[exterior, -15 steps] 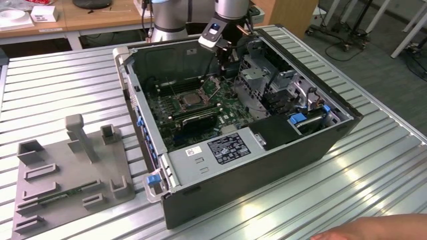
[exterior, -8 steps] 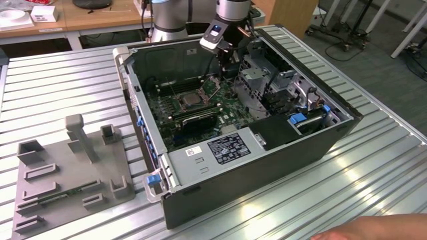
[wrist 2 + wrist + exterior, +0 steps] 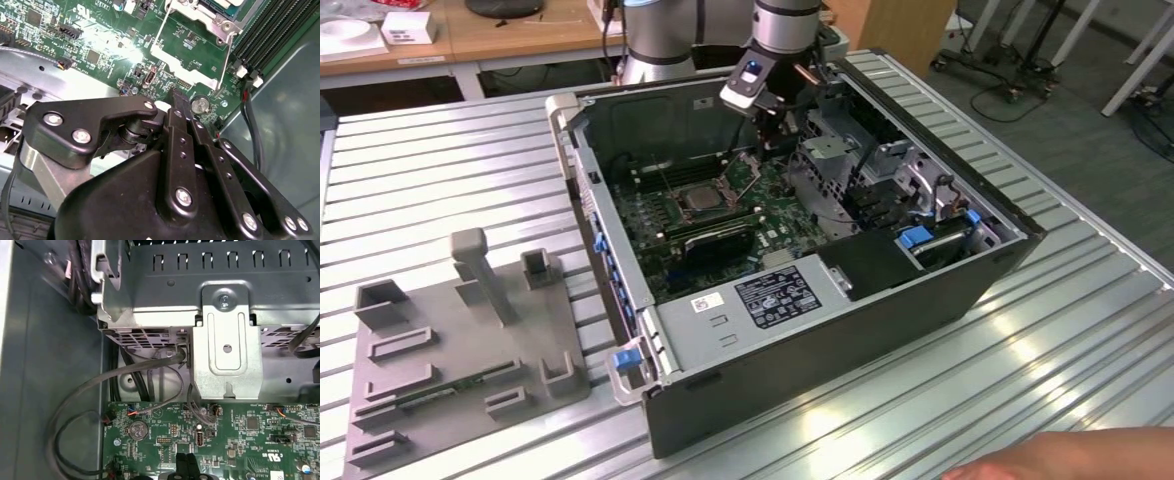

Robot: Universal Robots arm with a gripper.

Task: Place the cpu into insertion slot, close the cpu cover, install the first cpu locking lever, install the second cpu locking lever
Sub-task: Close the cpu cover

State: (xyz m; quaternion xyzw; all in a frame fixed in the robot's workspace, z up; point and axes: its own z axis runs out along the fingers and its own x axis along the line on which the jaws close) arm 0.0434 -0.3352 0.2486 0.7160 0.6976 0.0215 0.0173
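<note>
Pointing at the motherboard [image 3: 250, 440], the gripper [image 3: 186, 462] has fingers pressed together

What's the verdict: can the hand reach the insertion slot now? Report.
Probably yes. The hand hangs inside the open case, close to the insertion slot, with the open cpu cover standing between them; thin wire levers stick up beside the slot.

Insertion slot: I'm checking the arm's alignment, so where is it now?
The square black-framed insertion slot sits on the green motherboard inside the open dark computer case, toward the exterior view's left of the black end effector.
</note>
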